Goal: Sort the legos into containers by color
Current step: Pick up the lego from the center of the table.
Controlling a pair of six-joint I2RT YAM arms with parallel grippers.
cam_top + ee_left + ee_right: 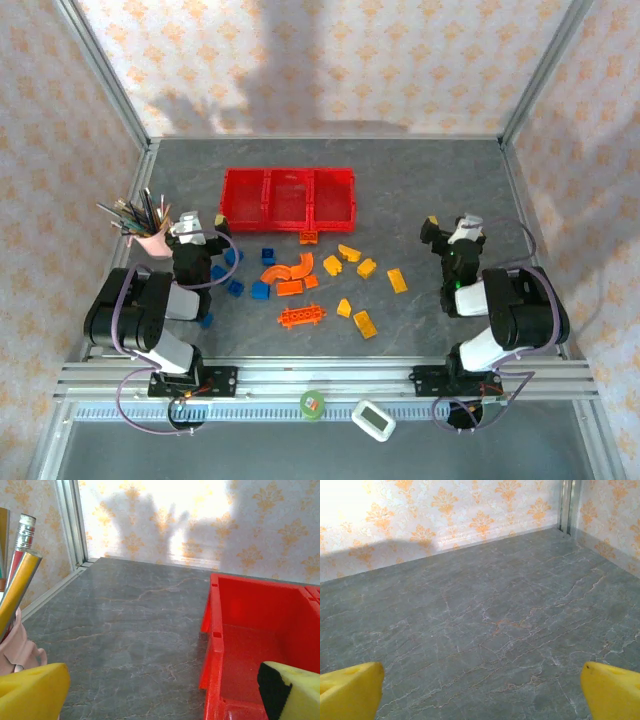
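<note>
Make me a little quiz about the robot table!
1. True or false: the red tray already holds bricks.
2. What stands next to the left gripper? A: pencil cup. B: bottle. C: bowl.
3. What colour is the brick nearest the tray?
Key: 1 false; 2 A; 3 orange.

Grey marbled tabletop (420,190), cream wallpaper (330,60) with orange floral motifs, aluminium corner posts (105,70), bright patch of light (200,500)
</note>
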